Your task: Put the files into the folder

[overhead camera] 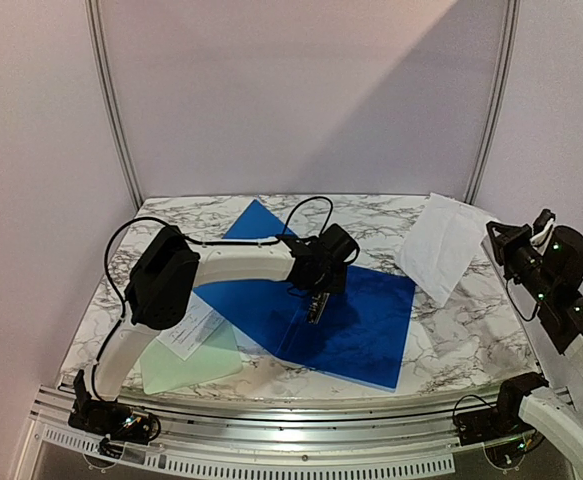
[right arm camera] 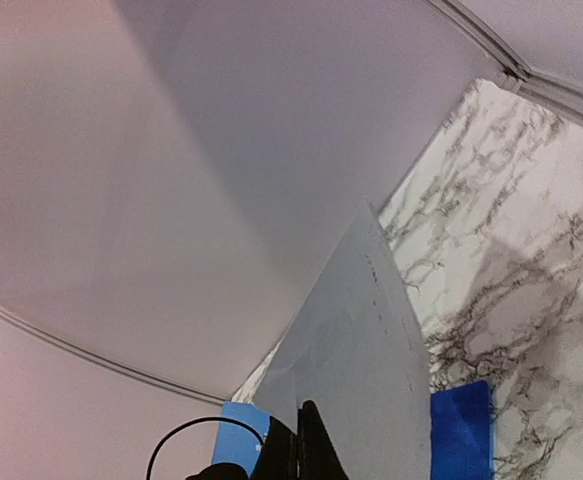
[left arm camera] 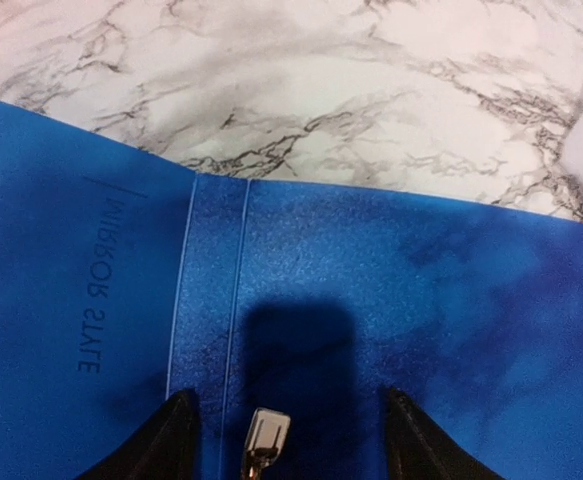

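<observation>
The deep-blue folder lies open on the marble table, its metal clip near the spine. My left gripper hovers low over the spine, open and empty. In the left wrist view its fingertips straddle the clip on the folder's inside. My right gripper is shut on the edge of the large white sheet, holding it above the table's back right. The right wrist view shows the gripper pinching the sheet. The small printed slip lies at front left.
A pale green sheet lies under the slip near the front left edge. The left arm's black cable loops over the folder's far flap. Booth walls and metal posts close the back of the table.
</observation>
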Controlling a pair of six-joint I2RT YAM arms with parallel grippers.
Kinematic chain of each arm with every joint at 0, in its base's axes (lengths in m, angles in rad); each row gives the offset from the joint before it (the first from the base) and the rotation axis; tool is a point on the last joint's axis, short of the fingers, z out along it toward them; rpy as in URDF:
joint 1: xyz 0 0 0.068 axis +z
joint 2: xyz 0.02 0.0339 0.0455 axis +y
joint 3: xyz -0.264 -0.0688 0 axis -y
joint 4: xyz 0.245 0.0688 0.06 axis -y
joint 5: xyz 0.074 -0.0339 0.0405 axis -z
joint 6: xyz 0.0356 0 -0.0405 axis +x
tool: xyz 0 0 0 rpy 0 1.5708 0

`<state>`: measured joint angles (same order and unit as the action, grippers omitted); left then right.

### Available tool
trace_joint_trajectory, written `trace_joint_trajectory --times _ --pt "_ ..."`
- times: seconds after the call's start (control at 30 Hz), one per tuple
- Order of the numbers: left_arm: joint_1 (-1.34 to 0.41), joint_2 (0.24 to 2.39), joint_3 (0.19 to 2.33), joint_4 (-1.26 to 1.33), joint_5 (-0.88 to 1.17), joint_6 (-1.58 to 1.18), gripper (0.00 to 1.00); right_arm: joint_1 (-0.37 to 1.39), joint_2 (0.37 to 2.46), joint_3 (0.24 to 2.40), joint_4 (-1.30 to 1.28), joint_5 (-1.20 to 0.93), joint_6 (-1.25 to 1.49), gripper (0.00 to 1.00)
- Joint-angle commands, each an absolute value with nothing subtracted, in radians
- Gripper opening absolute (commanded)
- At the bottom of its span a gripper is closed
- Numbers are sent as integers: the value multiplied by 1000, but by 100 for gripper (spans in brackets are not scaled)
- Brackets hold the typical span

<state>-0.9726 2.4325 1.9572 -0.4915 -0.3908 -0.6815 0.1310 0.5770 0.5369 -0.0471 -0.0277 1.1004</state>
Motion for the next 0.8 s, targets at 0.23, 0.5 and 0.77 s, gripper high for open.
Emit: trace_joint_trajectory --times 0.23,0.5,0.77 --pt "-976 2288 1823 -371 -377 -616 75 295 581 273 -223 76 1341 0" --pt "-976 2260 1795 -356 -376 -582 76 481 740 309 -240 89 1272 0" --pt "-974 2268 1790 -337 -366 -556 74 549 754 295 -273 88 1225 5"
